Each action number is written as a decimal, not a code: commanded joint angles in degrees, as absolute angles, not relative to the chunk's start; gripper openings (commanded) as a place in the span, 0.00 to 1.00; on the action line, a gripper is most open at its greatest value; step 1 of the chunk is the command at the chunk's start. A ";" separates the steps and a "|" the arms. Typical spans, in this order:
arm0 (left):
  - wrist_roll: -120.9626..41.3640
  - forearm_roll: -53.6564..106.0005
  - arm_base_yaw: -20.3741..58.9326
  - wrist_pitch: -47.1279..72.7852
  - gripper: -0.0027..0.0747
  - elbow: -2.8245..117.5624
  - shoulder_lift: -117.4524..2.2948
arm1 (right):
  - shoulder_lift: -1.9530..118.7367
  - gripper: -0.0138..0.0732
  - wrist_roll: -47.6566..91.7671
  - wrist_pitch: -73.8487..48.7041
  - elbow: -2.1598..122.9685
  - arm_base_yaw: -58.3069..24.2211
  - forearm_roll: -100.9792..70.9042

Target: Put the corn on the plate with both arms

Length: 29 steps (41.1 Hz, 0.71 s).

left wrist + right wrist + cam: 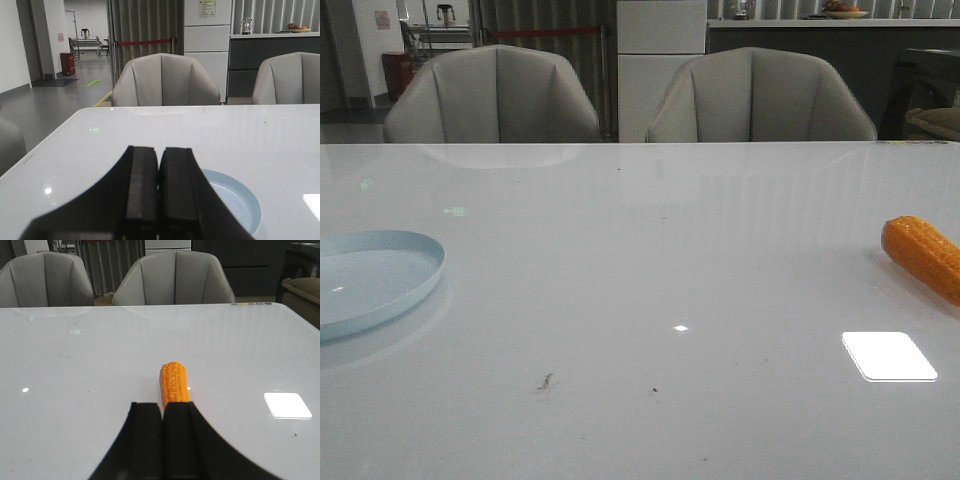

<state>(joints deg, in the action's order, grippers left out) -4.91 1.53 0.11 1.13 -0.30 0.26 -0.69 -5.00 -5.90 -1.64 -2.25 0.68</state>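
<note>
Lying on its side on the white glossy surface, the corn was a glossy orange cob with tight rows of small kernels and a blunt end pointing away from the right tool. It sat ahead of that tool's fingertips, its near end hidden behind them, so whether it touched them could not be told. The right tool's two black fingers were pressed together with nothing between them.

The left tool was likewise closed, its fingers meeting in a thin seam and gripping nothing. The plate, pale blue, round and shallow with a low rim, lay just beyond and partly under that tool, to its right side.

The front view showed neither tool, but it alone set corn and plate together: well apart, at opposite edges of the surface, both cut off by the frame. Each wrist view caught only one of the two.

The plate held nothing in the part that showed. Two grey chairs stood behind the surface.
</note>
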 commanded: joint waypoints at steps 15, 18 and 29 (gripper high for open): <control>-4.24 1.61 0.49 -4.30 0.16 -2.51 1.19 | -1.93 0.23 -4.87 -1.15 -0.42 -2.24 1.23; -4.24 1.72 0.49 -5.15 0.16 -2.51 1.19 | -1.93 0.23 -4.87 -1.15 -0.42 -2.24 1.23; -4.24 1.84 0.49 -6.34 0.16 -2.51 1.19 | -1.93 0.23 -4.87 -1.01 -0.42 -2.24 1.23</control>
